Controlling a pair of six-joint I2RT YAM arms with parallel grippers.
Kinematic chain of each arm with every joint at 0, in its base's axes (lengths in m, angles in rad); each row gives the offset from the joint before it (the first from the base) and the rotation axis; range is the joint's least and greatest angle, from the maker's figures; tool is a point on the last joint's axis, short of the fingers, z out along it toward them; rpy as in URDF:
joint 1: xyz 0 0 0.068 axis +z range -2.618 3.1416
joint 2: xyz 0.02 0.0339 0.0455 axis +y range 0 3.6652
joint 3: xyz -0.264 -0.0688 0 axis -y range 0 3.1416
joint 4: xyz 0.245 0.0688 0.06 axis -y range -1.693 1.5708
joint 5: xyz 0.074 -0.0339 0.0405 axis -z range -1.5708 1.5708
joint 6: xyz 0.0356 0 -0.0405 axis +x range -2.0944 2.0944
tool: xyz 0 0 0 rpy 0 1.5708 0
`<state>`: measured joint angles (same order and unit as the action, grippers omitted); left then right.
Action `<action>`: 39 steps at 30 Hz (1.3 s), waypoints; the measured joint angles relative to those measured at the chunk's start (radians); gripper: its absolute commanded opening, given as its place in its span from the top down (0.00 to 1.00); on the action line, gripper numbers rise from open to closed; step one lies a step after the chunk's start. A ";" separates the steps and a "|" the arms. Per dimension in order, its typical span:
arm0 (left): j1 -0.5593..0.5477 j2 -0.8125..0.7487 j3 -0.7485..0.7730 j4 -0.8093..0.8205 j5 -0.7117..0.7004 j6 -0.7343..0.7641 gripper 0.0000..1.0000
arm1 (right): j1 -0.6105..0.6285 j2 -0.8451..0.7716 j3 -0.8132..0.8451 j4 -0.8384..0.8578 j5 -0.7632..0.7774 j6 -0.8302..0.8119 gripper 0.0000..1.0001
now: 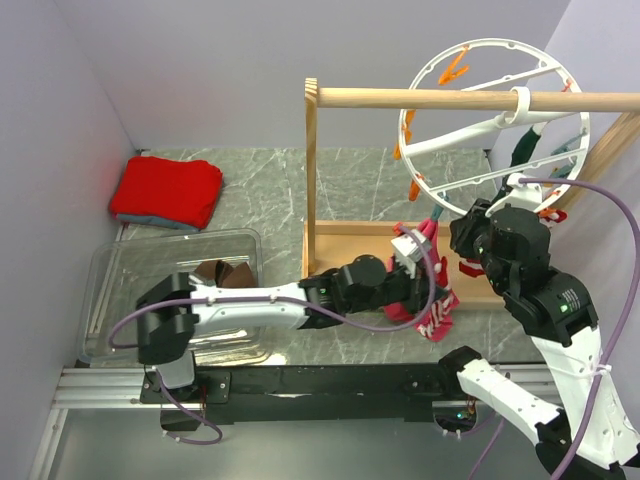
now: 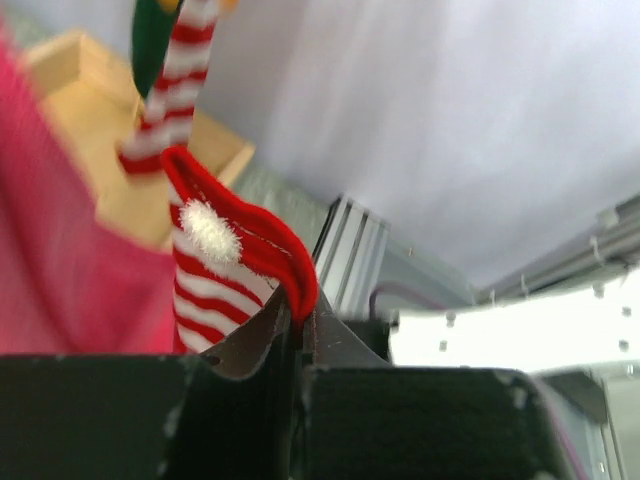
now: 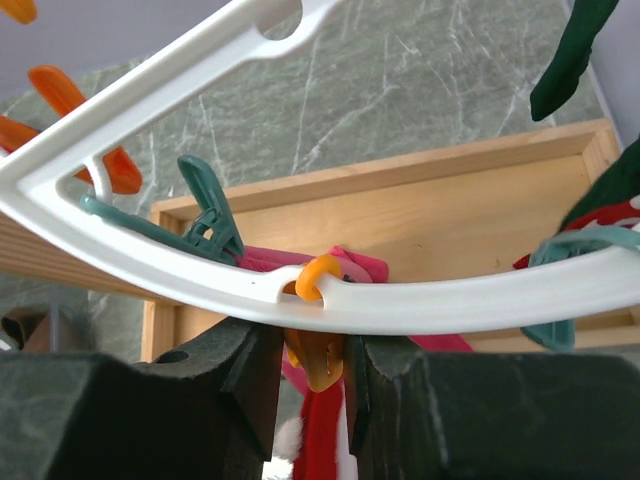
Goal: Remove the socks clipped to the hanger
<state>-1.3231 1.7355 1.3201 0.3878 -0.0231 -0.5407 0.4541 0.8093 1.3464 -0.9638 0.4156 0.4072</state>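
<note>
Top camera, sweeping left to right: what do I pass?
red folded cloth → wooden frame post → left gripper clamping a striped sock → right gripper squeezing an orange clip on the hanger

Top view looks down from behind; close right wrist shares the hanger [image 3: 450,300].

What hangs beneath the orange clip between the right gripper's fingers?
A red sock with white fluff hangs from the left gripper. The right gripper's fingers hide its sides, and its lower end is out of frame.
</note>
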 measured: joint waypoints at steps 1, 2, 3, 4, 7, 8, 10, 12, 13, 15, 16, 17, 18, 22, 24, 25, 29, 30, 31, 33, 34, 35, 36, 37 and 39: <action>0.000 -0.027 -0.033 -0.009 0.000 -0.004 0.99 | 0.000 -0.003 -0.006 0.009 -0.003 0.000 1.00; 0.000 -0.056 -0.066 -0.018 -0.001 -0.006 0.99 | 0.002 -0.006 -0.010 0.015 -0.008 0.000 1.00; 0.000 -0.092 -0.106 -0.027 -0.001 -0.011 0.99 | 0.002 -0.011 -0.013 0.020 -0.012 0.000 1.00; 0.000 -0.135 -0.154 -0.038 -0.002 -0.021 0.99 | 0.002 -0.016 -0.014 0.023 -0.015 0.000 1.00; 0.000 -0.265 -0.286 -0.071 -0.019 -0.048 0.99 | 0.002 -0.034 -0.020 0.030 -0.018 0.000 1.00; 0.000 -0.319 -0.337 -0.087 -0.029 -0.058 0.99 | 0.002 -0.041 -0.024 0.030 -0.018 0.000 1.00; 0.000 -0.422 -0.425 -0.115 -0.056 -0.079 0.99 | 0.002 -0.050 -0.025 0.030 -0.018 -0.001 1.00; 0.000 -0.532 -0.502 -0.158 -0.093 -0.100 0.99 | 0.002 -0.056 -0.025 0.031 -0.019 -0.002 1.00; 0.000 -0.587 -0.534 -0.188 -0.124 -0.109 0.99 | 0.002 -0.060 -0.025 0.031 -0.021 -0.004 1.00; 0.004 -0.693 -0.583 -0.246 -0.192 -0.136 0.99 | 0.002 -0.063 -0.025 0.031 -0.024 -0.005 1.00; 0.009 -0.743 -0.603 -0.276 -0.225 -0.152 0.99 | 0.002 -0.064 -0.025 0.031 -0.027 -0.005 1.00; 0.018 -0.797 -0.620 -0.310 -0.260 -0.167 0.99 | 0.002 -0.065 -0.025 0.031 -0.032 -0.005 1.00; 0.035 -0.856 -0.638 -0.349 -0.292 -0.188 0.99 | 0.002 -0.066 -0.025 0.032 -0.036 -0.005 1.00; 0.158 -1.041 -0.666 -0.458 -0.364 -0.237 0.99 | 0.002 -0.066 -0.026 0.037 -0.050 -0.005 1.00; 0.235 -1.098 -0.659 -0.514 -0.382 -0.243 0.99 | 0.002 -0.066 -0.028 0.040 -0.055 -0.005 1.00; 0.273 -1.116 -0.649 -0.552 -0.392 -0.243 0.99 | 0.002 -0.066 -0.032 0.044 -0.058 -0.005 1.00; 0.383 -1.106 -0.519 -0.694 -0.444 -0.219 0.99 | 0.002 -0.067 -0.050 0.061 -0.065 -0.005 1.00; 0.399 -1.089 -0.476 -0.717 -0.456 -0.207 0.99 | 0.002 -0.067 -0.053 0.064 -0.066 -0.005 1.00; 0.414 -1.072 -0.435 -0.729 -0.470 -0.198 0.99 | 0.002 -0.067 -0.053 0.066 -0.068 -0.005 1.00; 0.451 -1.031 -0.360 -0.742 -0.486 -0.175 0.99 | 0.002 -0.067 -0.055 0.071 -0.069 -0.005 1.00; 0.475 -1.012 -0.335 -0.744 -0.486 -0.168 0.99 | 0.002 -0.067 -0.058 0.074 -0.070 -0.005 1.00; 0.508 -0.992 -0.315 -0.747 -0.476 -0.161 0.99 | 0.002 -0.066 -0.058 0.076 -0.073 -0.005 1.00; 0.544 -0.970 -0.303 -0.748 -0.468 -0.159 0.99 | 0.002 -0.066 -0.058 0.078 -0.077 -0.005 1.00; 0.584 -0.949 -0.297 -0.749 -0.460 -0.159 0.99 | 0.002 -0.065 -0.058 0.082 -0.080 -0.005 1.00; 0.647 -0.920 -0.296 -0.768 -0.445 -0.164 0.99 | 0.002 -0.064 -0.058 0.082 -0.087 -0.005 1.00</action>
<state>-0.6762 0.8158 1.0237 -0.3798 -0.4679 -0.7052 0.4557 0.7456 1.2881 -0.8818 0.3283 0.4023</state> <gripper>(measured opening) 0.079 0.318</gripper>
